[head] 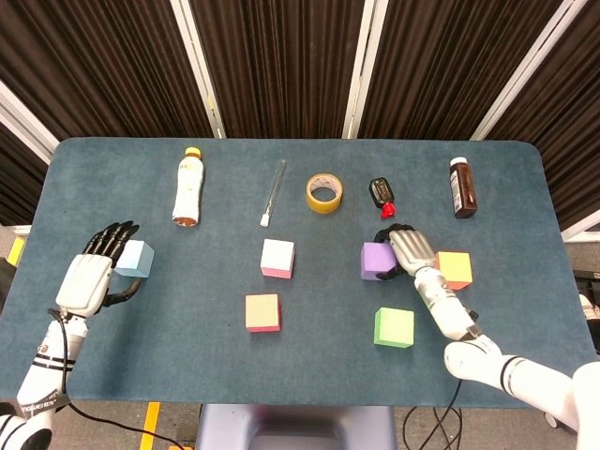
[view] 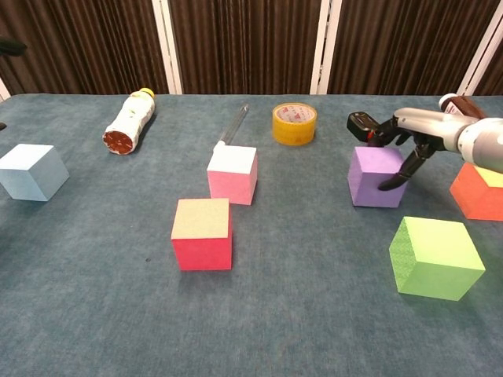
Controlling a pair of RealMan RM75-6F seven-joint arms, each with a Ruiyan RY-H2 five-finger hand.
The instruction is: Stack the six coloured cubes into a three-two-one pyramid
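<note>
Right hand [head: 405, 249] arched over purple cube [head: 377, 262], fingers [view: 397, 179] behind its far face, thumb across its near face; touching, but whether actually gripping cannot be told. Left hand [head: 91, 277] open, fingers spread, just beside blue cube [head: 135, 258] and holding nothing.

Cubes all single on table [head: 525, 187], none stacked: orange cube [head: 454, 269] just right of right hand; green cube [head: 394, 327] nearer the front edge; pink cube [head: 277, 258] and red cube [head: 262, 312] near centre; blue far left, well apart from the others. Bottle [head: 187, 187], tube [head: 273, 192], tape roll [head: 324, 192], small black-and-red item [head: 382, 194] and brown bottle [head: 462, 187] along far side, outside the task.

Judged stage: opening, gathering cubes for the bottom row of three.

Risks from here:
- Slip or tilt of purple on lifting, if contact is on one face only.
- Knock to orange by wrist or forearm, given its place just beside the hand.
- Shove rather than grasp, sending purple toward pink.
- Crooked base row, leaving upper tiers poorly seated.
</note>
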